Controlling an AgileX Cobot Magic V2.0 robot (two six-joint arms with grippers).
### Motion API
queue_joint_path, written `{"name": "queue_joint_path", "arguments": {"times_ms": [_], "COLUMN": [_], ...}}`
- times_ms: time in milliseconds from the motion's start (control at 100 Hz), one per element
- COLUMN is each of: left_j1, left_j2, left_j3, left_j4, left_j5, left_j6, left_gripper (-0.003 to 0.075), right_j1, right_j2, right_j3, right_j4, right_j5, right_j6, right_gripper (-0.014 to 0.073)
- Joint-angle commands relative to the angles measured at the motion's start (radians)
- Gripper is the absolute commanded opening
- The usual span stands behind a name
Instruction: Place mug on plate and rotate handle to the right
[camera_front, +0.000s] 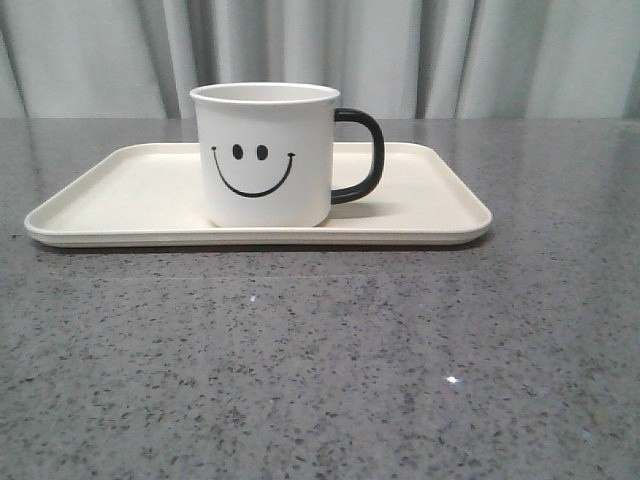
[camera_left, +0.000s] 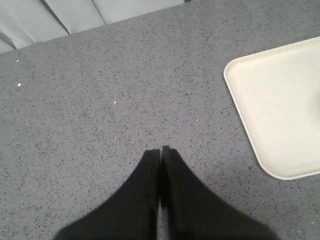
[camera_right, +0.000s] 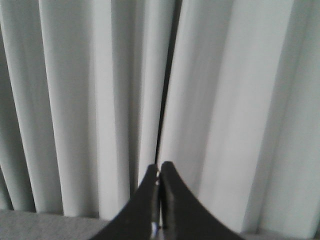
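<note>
Both of my end effectors are closed with nothing between their fingers. My left end effector (camera_left: 160, 150) has its two black tapered fingers pressed tip to tip, hanging above the grey speckled stone counter (camera_left: 125, 90), with one rounded corner of the large flat cream-coloured rectangular plate (camera_left: 280, 100) off to the side of it and apart from the fingertips. My right end effector (camera_right: 159, 170) is likewise pinched together, gripping nothing, and points toward the pale grey pleated curtain (camera_right: 100, 100) behind the counter; only a thin strip of the counter shows beneath that curtain in the right wrist view.

From the front view neither of my arms appears. The white cylindrical mug with the black smiley face (camera_front: 265, 155) stands upright on the plate (camera_front: 130, 200), roughly at the middle of its length, its base resting on the plate's flat floor inside the low raised rim. The smiley face is turned toward the front camera. The glossy black C-shaped loop handle (camera_front: 368, 155) sticks out from the mug's side toward my right. The plate lies flat on the counter (camera_front: 320, 360), with the curtain (camera_front: 450, 50) hanging behind it.
</note>
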Motion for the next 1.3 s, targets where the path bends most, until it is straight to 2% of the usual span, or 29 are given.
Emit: {"name": "queue_joint_path", "arguments": {"times_ms": [0, 150, 340, 610, 800, 1290], "left_j1": [0.002, 0.002, 0.002, 0.002, 0.002, 0.002], "left_j2": [-0.006, -0.006, -0.006, -0.01, -0.028, -0.021], "left_j3": [-0.021, 0.005, 0.058, 0.096, 0.155, 0.175], "left_j4": [-0.003, -0.003, -0.003, -0.002, 0.006, -0.029], "left_j5": [-0.086, -0.122, -0.167, -0.251, -0.298, -0.279], "left_j6": [-0.016, -0.018, -0.02, -0.064, -0.087, -0.087], "left_gripper": [-0.002, -0.002, -0.002, -0.002, -0.002, -0.002], "right_j1": [0.005, 0.048, 0.089, 0.163, 0.24, 0.259], "right_j2": [-0.092, -0.199, -0.292, -0.347, -0.356, -0.353], "right_j3": [0.151, 0.413, 0.581, 0.682, 0.703, 0.703], "right_j4": [0.058, 0.034, -0.025, -0.078, -0.224, -0.225], "right_j5": [-0.126, -0.195, -0.233, -0.263, -0.263, -0.249], "right_j6": [0.004, -0.013, -0.017, -0.017, -0.017, -0.017], "right_gripper": [-0.0111, -0.0111, -0.0111, -0.0111, -0.0111, -0.0111]}}
